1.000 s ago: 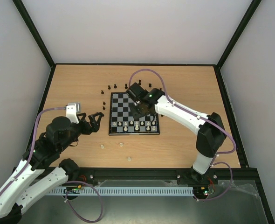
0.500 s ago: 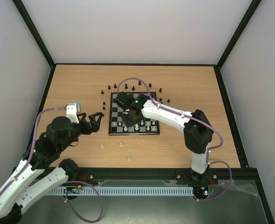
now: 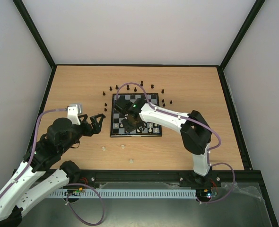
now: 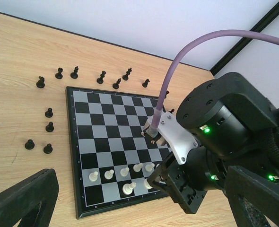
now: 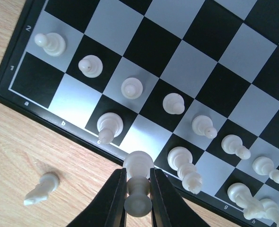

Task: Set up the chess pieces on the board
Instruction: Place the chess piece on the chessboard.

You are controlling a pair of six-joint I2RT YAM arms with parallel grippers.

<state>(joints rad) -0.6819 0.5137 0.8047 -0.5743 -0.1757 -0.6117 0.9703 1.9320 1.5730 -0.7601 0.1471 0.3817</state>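
From above, the board point(image 3: 119, 106) lies mid-table with black chessmen point(image 3: 117, 87) strung along its far and left sides. A few loose white pieces point(image 3: 103, 148) lie on the wooden tabletop point(image 3: 73, 85) near its front edge. The right gripper point(image 3: 129, 124) reaches across to the board's near-left part. The left gripper point(image 3: 96, 122) hangs spread wide and empty just left of the board.

The left wrist view shows the same thing: its own fingers sit far apart at the frame corners, and the right arm covers the near-right squares.

The right wrist view shows the fingers point(image 5: 118, 198) pinched narrow on a cream-white chessman point(image 5: 138, 165). It is poised over the near rim, by the vacant silvery back-row square point(image 5: 139, 136). A row of white pawns point(image 5: 131, 87) fills the second rank, and a white piece point(image 5: 41, 189) stands off the board.

To seat the piece well, I would centre it over that free square and lower it straight until the base sits flat. Then part the fingers only a little, so the close neighbours point(image 5: 108, 126) stay put, and lift straight up.
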